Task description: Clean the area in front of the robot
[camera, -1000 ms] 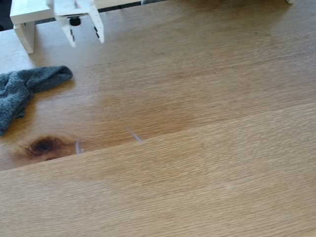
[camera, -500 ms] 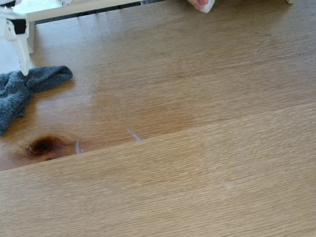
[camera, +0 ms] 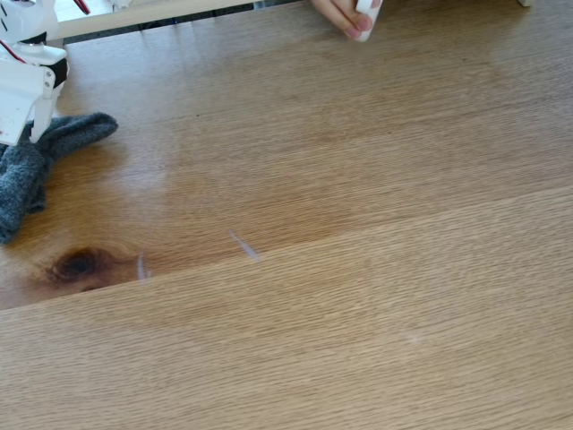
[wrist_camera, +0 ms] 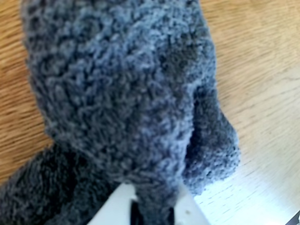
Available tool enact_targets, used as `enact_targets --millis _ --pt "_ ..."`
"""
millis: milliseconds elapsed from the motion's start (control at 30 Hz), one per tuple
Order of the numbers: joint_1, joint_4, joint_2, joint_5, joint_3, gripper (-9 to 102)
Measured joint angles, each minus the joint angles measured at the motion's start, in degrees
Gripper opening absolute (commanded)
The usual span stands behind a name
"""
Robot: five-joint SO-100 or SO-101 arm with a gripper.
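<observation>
At ten o'clock of the fixed view the robot (camera: 27, 81) leans down over the area (camera: 358, 269), its gripper (wrist_camera: 152, 206) pinched narrow on a fold of the grey knitted cloth (camera: 36, 166), while a person's fingers (camera: 345, 16) hold a white object at twelve o'clock.

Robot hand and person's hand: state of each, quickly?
Robot hand: closed on the grey knitted cloth.
Person's hand: holding a small white object.
</observation>
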Motion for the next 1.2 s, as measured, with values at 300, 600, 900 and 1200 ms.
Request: enact_targets --millis 300,600,900,1200 --pt "-3.43 5.01 10.46 5.54 0.00 0" --pt "-14.33 20.74 31.73 12.66 0.09 0" --pt "-45.62 32.70 48.43 20.83 0.09 0" --pt "-69.43 10.46 29.09 28.13 0.18 0"
